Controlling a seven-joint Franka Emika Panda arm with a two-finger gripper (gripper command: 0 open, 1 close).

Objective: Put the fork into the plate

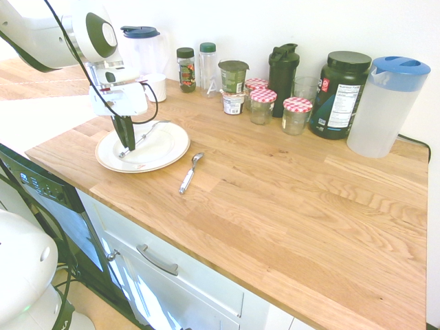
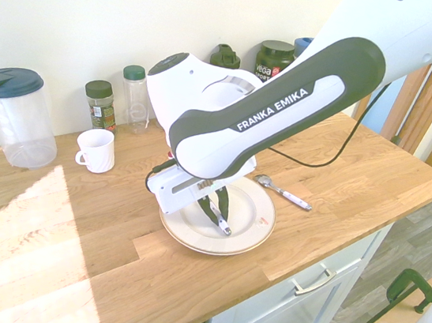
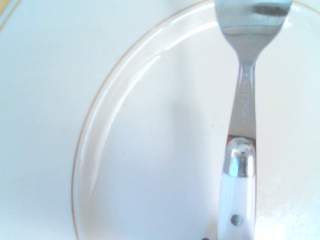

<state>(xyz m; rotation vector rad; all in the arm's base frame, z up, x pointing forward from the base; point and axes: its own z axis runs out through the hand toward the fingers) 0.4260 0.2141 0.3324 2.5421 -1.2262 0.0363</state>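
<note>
The jaws [image 1: 128,148] are closed on the white handle of the fork [image 1: 143,139], low over the plate [image 1: 177,146]. The fork lies within the plate's outline, its metal end reaching toward the far rim; whether it touches the plate, I can't tell. A spoon [image 1: 191,173] rests on the counter [image 1: 275,227] just beside the plate, on its right. Farther back stand a white mug [image 1: 157,87] and a spice jar [image 1: 186,71].
</note>
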